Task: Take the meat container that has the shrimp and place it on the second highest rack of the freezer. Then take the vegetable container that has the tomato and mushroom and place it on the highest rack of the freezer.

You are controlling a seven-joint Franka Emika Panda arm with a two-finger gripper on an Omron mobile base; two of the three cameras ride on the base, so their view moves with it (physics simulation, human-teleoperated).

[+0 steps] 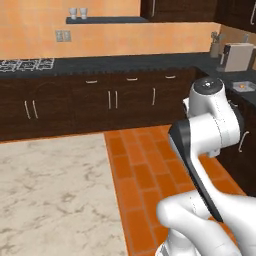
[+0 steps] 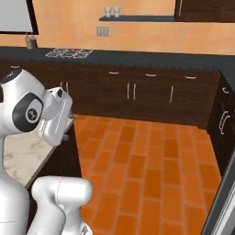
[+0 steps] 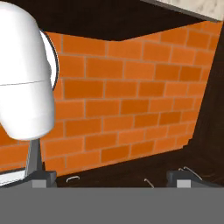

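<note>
The gripper (image 3: 111, 178) hangs released and empty over the tiled floor (image 3: 118, 109); swinging blindly toward the far desk (image 1: 235, 92) risks clipping cabinets (image 2: 137, 94).

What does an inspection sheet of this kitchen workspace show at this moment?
Surface: black counter along the back wall; marble island top nearby.
Job's things: meat container, a grey tray holding what looks like the shrimp, on the right counter.
Clutter: beige appliance, two cups on a shelf, bottle.
Grippers: gripper open, holding nothing, facing the brick floor.
Cables: nothing seen.
Surroundings: dark cabinets, stove.
</note>
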